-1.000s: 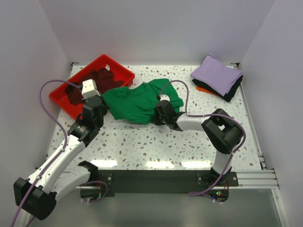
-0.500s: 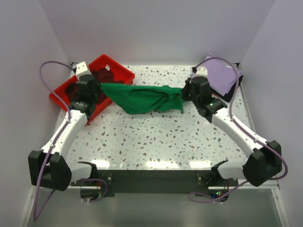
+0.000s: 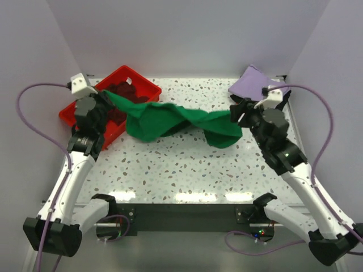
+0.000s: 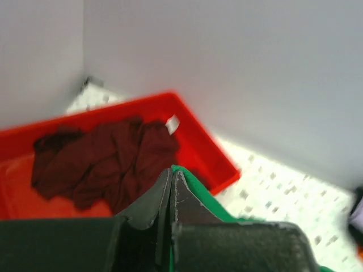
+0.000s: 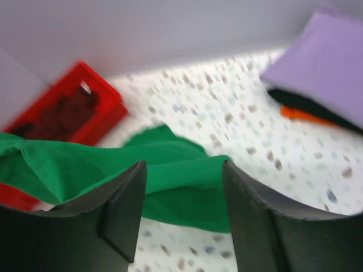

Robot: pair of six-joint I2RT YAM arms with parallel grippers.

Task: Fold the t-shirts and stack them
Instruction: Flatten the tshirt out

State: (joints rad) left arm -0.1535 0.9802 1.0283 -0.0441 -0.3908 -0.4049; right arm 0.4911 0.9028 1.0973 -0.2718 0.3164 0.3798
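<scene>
Speckled surface point(image 3: 187, 164) spanning the whole workspace. Green t-shirt point(image 3: 170, 119) strung in mid-air across the middle between the two arms, twisted and sagging, lowest folds near the surface; contact not discernible. Red tray point(image 3: 142, 78) at far left, holding a crumpled maroon t-shirt point(image 4: 102, 158). At far right, lavender t-shirt point(image 3: 256, 84) folded atop black t-shirt point(image 5: 292, 101) and orange t-shirt point(image 5: 309, 117). Left gripper point(image 4: 171, 170) raised above the tray, jaws pinched narrow on one edge of the green cloth. Right gripper point(image 5: 182, 165) just beside the opposite end, jaws standing wide in the wrist view, green cloth seen beyond them rather than pinched; any snag on a finger not discernible. Handling, as judged: light, limp, unbreakable fabric, prone to bunching and to slipping from a shallow pinch. Best taken at two matching corners, shoulders or hem, deep in the jaws, then drawn taut and laid flat before folding.
</scene>
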